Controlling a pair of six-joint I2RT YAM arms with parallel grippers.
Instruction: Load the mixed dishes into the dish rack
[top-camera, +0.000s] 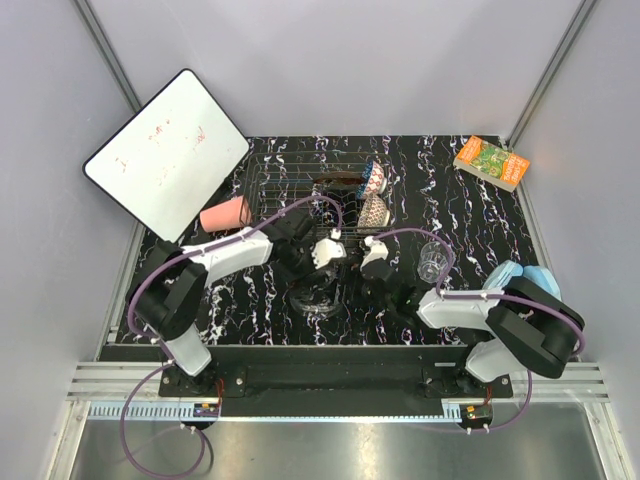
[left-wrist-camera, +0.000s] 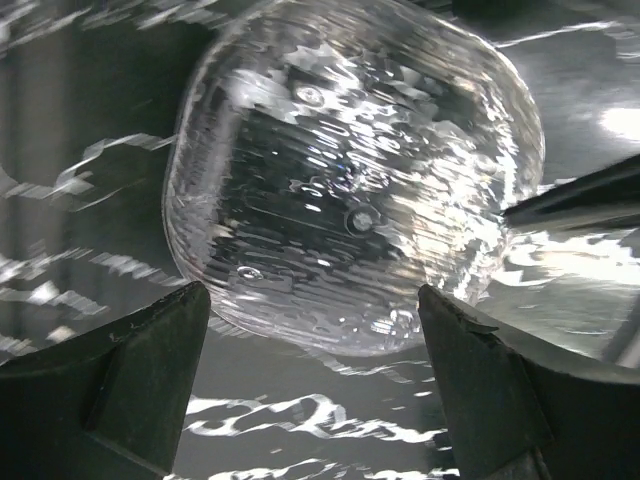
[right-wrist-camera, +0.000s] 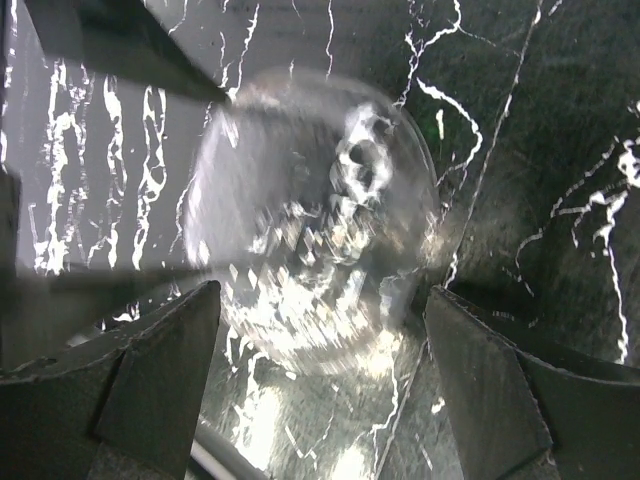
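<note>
Blur smears clear glass bowl (right-wrist-camera: 310, 220) beyond right fingers (right-wrist-camera: 150, 380).

Top camera: fixed above and behind my bases, looking down and forward over the whole table (top-camera: 450, 200) from far off.
Left wrist camera: looks past my left fingers (left-wrist-camera: 110, 380), very close on the glass bowl (left-wrist-camera: 350, 180).
Right wrist camera: looks past my right fingers (right-wrist-camera: 130, 380), equally close, image blurred.
Shared: all three views hold that bowl and the table under it.

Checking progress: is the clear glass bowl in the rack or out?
Out. The clear glass bowl sits on the table before the dish rack.
</note>
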